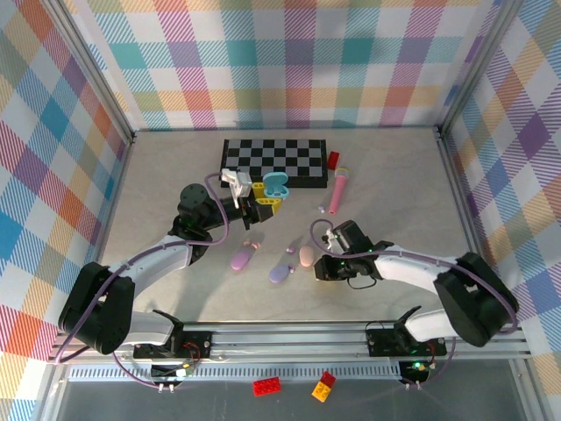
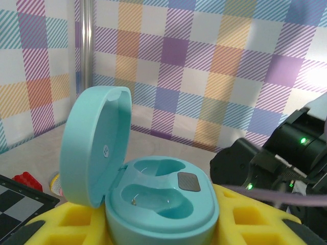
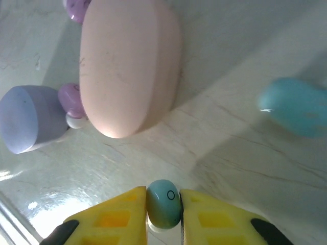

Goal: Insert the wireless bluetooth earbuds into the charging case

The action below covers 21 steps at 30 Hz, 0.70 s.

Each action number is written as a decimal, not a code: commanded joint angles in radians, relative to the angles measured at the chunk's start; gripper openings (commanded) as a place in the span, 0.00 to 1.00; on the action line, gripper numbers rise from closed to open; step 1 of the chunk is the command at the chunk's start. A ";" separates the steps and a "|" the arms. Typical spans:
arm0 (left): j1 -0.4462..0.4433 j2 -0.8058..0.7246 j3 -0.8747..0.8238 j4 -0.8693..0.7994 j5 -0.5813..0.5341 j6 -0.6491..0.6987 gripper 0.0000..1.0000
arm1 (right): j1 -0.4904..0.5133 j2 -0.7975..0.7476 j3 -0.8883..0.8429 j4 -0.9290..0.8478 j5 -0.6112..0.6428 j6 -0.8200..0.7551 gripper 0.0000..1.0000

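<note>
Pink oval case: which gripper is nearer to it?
Right. The right gripper sits just beside the pink oval case, pinching a teal earbud. The left gripper is farther off by the checkerboard, holding the open teal case.

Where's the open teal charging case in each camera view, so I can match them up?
Top external: the teal charging case is near centre, at the checkerboard's near edge.
Left wrist: the case is at lower centre, lid up.
Shared landmark: the checkerboard, bottom-left corner in the left wrist view.
</note>
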 commanded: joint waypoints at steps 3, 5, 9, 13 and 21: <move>0.009 -0.023 0.000 -0.004 0.015 0.030 0.36 | 0.001 -0.111 0.101 -0.239 0.268 -0.016 0.19; 0.008 -0.019 0.001 -0.004 0.014 0.031 0.36 | 0.001 -0.116 0.144 -0.301 0.334 -0.016 0.18; 0.008 -0.013 0.000 0.000 0.012 0.033 0.36 | 0.007 -0.083 0.231 -0.397 0.497 0.012 0.18; 0.008 -0.005 0.001 -0.002 0.009 0.035 0.36 | 0.013 -0.020 0.312 -0.474 0.671 0.084 0.17; 0.009 0.002 0.011 -0.026 0.006 0.051 0.36 | 0.037 0.090 0.407 -0.517 0.808 0.147 0.18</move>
